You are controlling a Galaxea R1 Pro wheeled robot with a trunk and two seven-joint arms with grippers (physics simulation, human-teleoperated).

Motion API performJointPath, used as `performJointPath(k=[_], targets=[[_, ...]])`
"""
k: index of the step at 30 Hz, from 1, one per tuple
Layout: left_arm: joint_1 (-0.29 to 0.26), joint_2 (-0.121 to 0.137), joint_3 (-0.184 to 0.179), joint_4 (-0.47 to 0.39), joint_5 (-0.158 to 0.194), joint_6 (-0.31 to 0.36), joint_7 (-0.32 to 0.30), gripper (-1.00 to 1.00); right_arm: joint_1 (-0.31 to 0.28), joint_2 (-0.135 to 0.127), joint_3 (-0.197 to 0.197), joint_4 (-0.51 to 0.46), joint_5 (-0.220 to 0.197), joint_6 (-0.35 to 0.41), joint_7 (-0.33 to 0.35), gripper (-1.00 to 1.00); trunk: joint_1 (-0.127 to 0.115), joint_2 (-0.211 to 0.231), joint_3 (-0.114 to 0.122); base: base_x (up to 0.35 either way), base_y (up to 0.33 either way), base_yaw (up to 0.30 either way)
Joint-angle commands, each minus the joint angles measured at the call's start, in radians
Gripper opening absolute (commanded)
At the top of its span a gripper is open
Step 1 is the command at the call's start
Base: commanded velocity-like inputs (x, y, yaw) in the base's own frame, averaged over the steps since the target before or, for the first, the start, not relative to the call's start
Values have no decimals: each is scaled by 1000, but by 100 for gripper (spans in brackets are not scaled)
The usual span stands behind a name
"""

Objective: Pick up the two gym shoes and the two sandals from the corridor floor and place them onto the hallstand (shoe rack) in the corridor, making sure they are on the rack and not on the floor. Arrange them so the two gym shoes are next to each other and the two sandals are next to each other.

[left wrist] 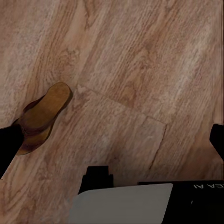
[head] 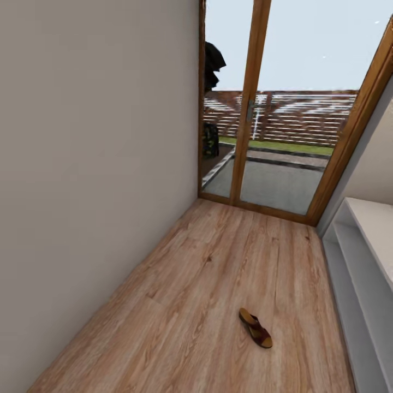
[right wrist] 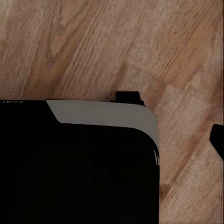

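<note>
One dark reddish-brown sandal with a tan footbed lies on the corridor floor, a little left of the hallstand, whose white tiers run along the right edge. The left wrist view shows the same kind of sandal on the planks, partly behind one dark finger. My left gripper hangs open above the floor with nothing in it. My right gripper has one fingertip at the frame's edge, far from the middle, and looks open and empty. The gym shoes are out of view.
A plain beige wall bounds the corridor on the left. A wood-framed glass door closes the far end. My own grey and black base fills much of the right wrist view and also shows under the left gripper.
</note>
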Motion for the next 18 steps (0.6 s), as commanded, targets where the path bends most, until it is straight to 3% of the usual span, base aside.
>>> performJointPath(k=[1,18], targets=[[0,0,0,0,0,0,0,100,0,0,0,0,0,0,0,100,0,0,0,39,-300,0],[0,0,1,0,1,0,0,100,1,0,2,0,3,-23,0,100,0,0,0,6,-306,0]])
